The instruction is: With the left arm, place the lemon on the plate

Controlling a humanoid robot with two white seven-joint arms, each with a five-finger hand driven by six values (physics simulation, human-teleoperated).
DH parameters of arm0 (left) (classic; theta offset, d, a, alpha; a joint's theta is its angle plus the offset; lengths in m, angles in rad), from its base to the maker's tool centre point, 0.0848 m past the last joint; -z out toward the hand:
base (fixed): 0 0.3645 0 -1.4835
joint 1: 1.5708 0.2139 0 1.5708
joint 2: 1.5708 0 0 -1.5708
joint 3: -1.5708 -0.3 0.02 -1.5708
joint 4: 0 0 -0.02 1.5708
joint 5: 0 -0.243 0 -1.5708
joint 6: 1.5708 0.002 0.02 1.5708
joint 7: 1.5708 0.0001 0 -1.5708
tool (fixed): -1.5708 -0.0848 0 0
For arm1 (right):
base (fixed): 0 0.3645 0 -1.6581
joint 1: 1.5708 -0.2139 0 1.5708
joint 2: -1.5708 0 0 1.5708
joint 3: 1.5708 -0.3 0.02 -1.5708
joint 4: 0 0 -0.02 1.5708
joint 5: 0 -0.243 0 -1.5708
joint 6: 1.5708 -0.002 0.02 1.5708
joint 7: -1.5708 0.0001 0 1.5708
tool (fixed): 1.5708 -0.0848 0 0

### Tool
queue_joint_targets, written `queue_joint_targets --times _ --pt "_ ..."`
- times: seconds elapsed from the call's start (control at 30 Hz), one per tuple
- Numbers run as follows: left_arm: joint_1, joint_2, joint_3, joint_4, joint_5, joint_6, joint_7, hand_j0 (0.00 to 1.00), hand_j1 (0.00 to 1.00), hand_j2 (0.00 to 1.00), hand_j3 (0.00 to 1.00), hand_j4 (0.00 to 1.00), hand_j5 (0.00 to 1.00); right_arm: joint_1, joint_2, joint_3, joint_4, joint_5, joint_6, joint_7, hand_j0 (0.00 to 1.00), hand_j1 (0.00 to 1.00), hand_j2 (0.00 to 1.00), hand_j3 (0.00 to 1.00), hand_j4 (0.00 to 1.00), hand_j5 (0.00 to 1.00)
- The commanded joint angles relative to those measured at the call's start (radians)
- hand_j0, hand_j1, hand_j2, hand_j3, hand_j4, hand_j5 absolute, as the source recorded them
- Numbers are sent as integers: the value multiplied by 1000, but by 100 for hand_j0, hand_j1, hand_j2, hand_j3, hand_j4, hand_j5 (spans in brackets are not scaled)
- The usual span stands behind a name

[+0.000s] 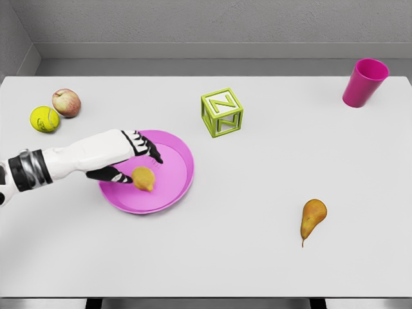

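A small yellow lemon (143, 178) lies inside the pink plate (177, 183) on its left half. My left hand (138, 161) reaches in from the left edge and hovers over the plate's left rim. Its fingers are spread above the lemon and its thumb (114, 175) sits just left of the fruit, with no visible grip on it. The right arm does not show.
A green letter block (222, 112) stands behind the plate. A red apple (66, 102) and a yellow tennis ball (44, 119) lie at the far left. A magenta cup (365, 82) stands at the far right, and a pear (312, 217) lies at the front right.
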State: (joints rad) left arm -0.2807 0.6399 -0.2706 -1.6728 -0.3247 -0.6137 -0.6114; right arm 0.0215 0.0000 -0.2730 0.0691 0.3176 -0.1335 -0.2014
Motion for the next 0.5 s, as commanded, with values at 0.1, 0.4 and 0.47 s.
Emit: queue_joint_targets --times 0.1,0.4,0.47 --pt "-23 1 28 8 7 3 1 100 100 100 100 100 100 0 0 0 0 0 0 -1 100 100 100 100 100 100" --pt "-20 14 174 324 59 3 1 100 100 100 100 100 100 0 0 0 0 0 0 0 100 100 100 100 100 100" --pt "-20 37 175 355 59 3 1 100 100 100 100 100 100 0 0 0 0 0 0 0 100 100 100 100 100 100"
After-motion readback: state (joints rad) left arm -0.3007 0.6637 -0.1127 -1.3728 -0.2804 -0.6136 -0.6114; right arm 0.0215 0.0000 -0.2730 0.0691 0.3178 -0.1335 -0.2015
